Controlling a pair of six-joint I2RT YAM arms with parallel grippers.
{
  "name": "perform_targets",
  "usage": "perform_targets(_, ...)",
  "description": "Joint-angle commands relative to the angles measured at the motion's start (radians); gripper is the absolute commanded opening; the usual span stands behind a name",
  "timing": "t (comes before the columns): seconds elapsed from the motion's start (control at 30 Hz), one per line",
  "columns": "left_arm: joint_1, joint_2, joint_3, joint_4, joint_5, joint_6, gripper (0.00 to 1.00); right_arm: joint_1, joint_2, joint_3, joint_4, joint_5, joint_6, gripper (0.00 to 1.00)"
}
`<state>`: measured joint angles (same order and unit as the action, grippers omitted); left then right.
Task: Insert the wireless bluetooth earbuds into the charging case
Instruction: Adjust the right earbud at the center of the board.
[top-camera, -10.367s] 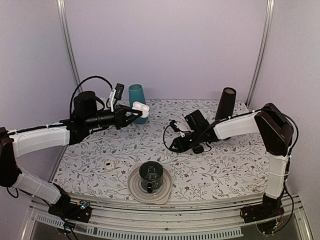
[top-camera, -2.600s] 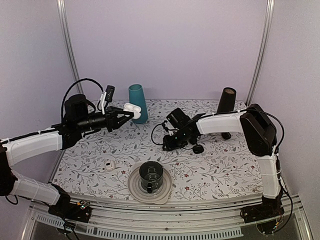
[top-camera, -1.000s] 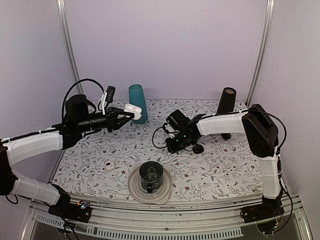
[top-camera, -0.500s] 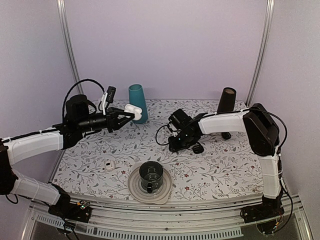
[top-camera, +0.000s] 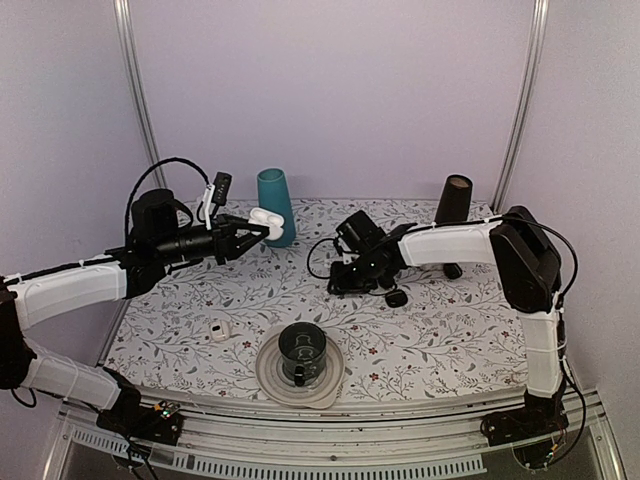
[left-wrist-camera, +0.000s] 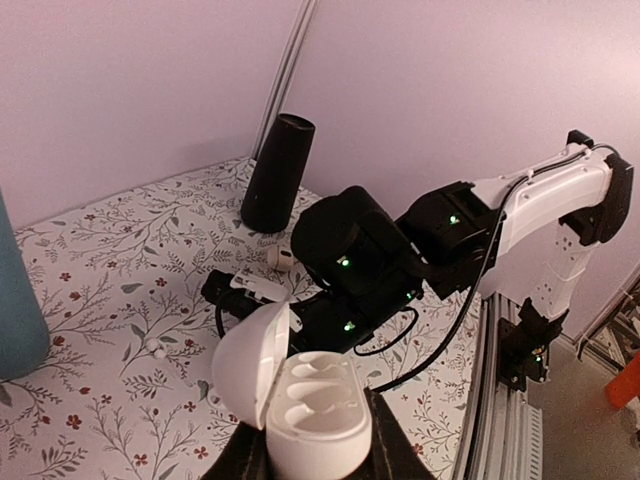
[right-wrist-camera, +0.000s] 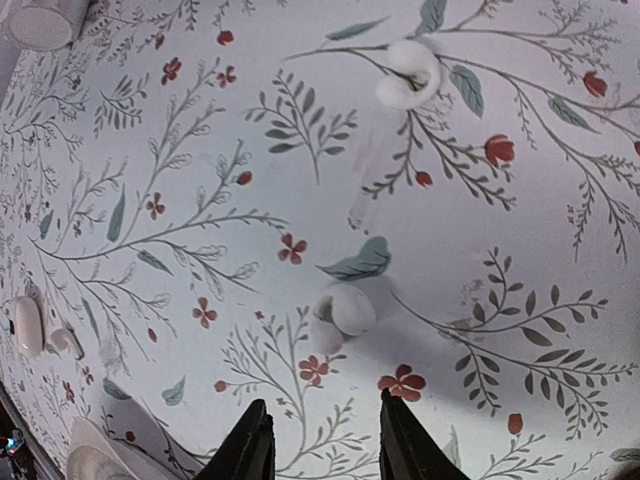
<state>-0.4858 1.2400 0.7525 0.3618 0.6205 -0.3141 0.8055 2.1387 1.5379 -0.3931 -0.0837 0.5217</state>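
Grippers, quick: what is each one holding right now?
Left gripper: closed on the open charging case.
Right gripper: open, empty, near an earbud.

At the back of my flowered table (top-camera: 440, 345) a teal tumbler (top-camera: 272, 203) stands upright on the left, a tall black cylinder (top-camera: 452, 208) on the right. Near the front edge a dark cup (top-camera: 302, 350) sits on a grey plate (top-camera: 268, 375) — just left of that lies a small white piece (top-camera: 220, 330). A black oval (top-camera: 397, 298) lies mid-table.
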Motion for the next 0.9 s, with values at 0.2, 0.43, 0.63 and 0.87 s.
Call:
perform_targets(0.2,0.018,-0.005,0.006,0.025,0.008,0.013,0.0,0.047,0.092,0.158,-0.082,0.161,-0.011,0.41)
perform_targets(0.43,0.018,-0.002,0.01,0.028,0.012,0.006,0.0,0.05,0.133,0.202,-0.096,0.24,-0.061,0.64)
perform_targets(0.63,0.018,-0.002,0.017,0.02,0.012,0.007,0.0,0.051,0.175,0.234,-0.12,0.296,-0.086,0.69)
perform_targets(0.87,0.018,-0.004,0.023,0.012,0.01,0.006,0.0,0.057,0.198,0.235,-0.139,0.334,-0.128,0.72)
